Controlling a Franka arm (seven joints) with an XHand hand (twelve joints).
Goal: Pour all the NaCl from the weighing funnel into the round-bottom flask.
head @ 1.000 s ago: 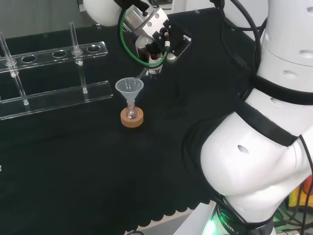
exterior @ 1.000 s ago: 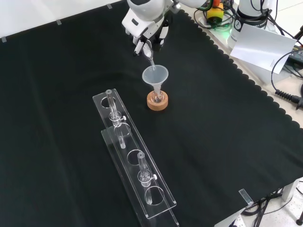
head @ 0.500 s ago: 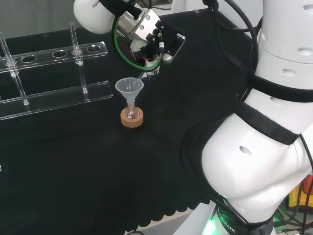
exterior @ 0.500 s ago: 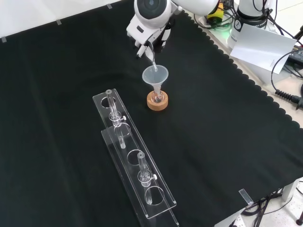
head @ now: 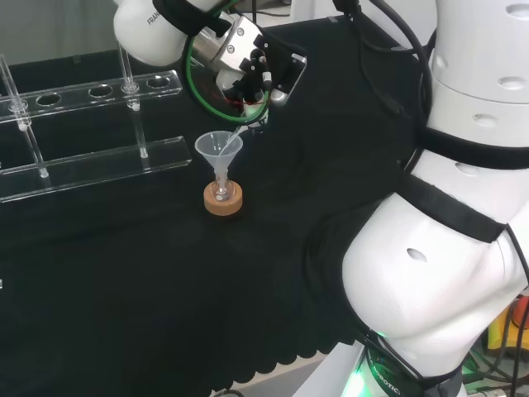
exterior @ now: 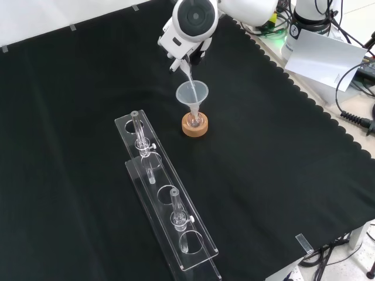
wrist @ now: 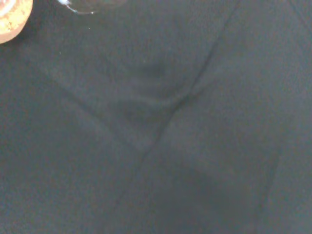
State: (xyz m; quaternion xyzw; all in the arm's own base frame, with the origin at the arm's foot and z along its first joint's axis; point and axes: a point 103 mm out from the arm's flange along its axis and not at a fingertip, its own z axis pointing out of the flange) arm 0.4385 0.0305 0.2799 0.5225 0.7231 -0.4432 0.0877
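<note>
- Head view: the hand [head: 248, 70] hangs above and just right of the funnel [head: 219, 149], which sits in the neck of the flask [head: 221, 193] on a cork ring [head: 223, 201]. A thin clear piece, which I take for the weighing funnel [head: 240, 128], slants from the hand down to the funnel's rim. The fingers seem curled round it, though its upper part is hidden.
- Front view: the hand [exterior: 186, 51] comes in from the top, and the weighing funnel's spout [exterior: 188, 71] points into the funnel [exterior: 193, 93] over the flask [exterior: 194, 120]. The pour looks under way; I cannot tell how much salt is left. A clear rack [exterior: 167, 205] stands well apart on the bench [exterior: 281, 175].
- Wrist view: the cork ring [wrist: 12, 19] shows at a corner, beside black cloth.
- Next, I judge, the tilt should steepen with the spout kept inside the rim.
</note>
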